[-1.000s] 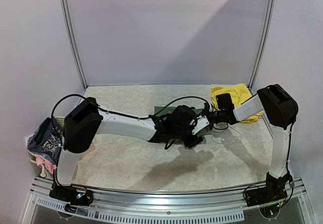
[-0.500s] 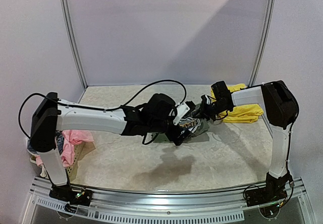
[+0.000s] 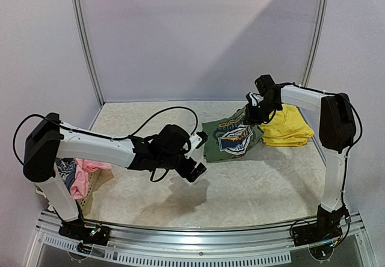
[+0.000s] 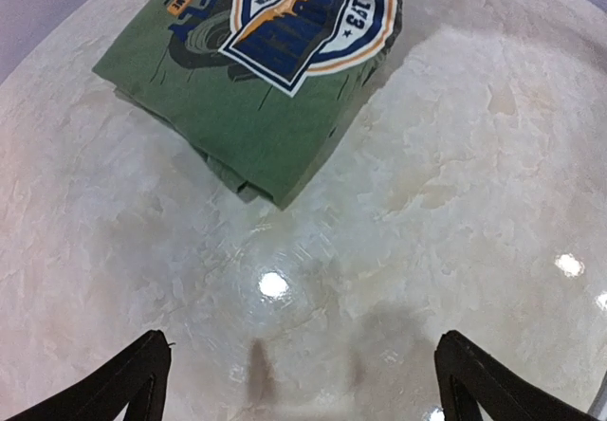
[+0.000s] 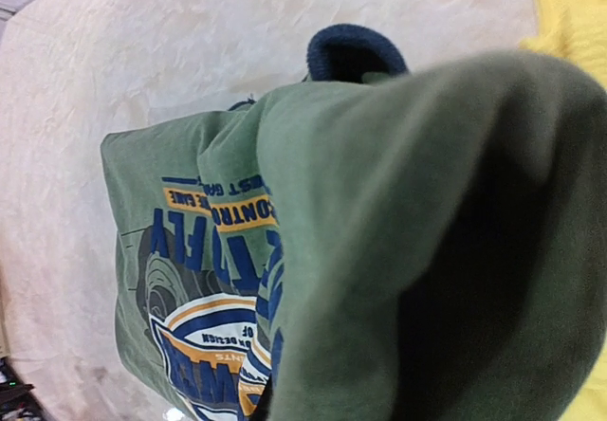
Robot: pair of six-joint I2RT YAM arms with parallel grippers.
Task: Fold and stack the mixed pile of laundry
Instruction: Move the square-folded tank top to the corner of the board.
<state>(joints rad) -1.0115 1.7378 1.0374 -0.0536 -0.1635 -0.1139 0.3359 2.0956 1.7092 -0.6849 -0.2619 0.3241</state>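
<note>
Small booth w/ plain lilac walls and metal posts at the back. Pale marbled table (image 3: pixel 258 183), glossy, lamp glare visible in L wrist view. At the left edge a mesh basket (image 3: pixel 89 199), w/ a pink piece (image 3: pixel 83 172) and a blue-grey piece (image 3: pixel 65 173) hanging over it.

Olive-green top (image 3: pixel 231 138) w/ blue-orange-white print, folded, mostly flat, in the back-right part of the table. Just right of it the yellow shorts (image 3: pixel 289 125), also folded; touching or only beside, cannot tell.

R gripper (image 3: pixel 257 112) at the far-right corner of the top, pressed together on the cloth, that corner raised off the table. In R wrist view fingers hidden behind the green fabric, close to the lens and filling most of the picture.

L gripper (image 3: pixel 195 169) spread wide, holding nothing, low over bare table. Top ahead of it and to the right, apart, not touched. In L wrist view the near corner of the fold pointing roughly toward the fingertips (image 4: pixel 142 378). Long axis of the fold approx. left-to-right across the table, a little tilted.

Judgement: R arm clearly nearer and already gripping, so probably about to bring the top onto or against the shorts for the stack. Free room needed on the right side only; L arm out of the way. Pieces at the basket not yet folded.
</note>
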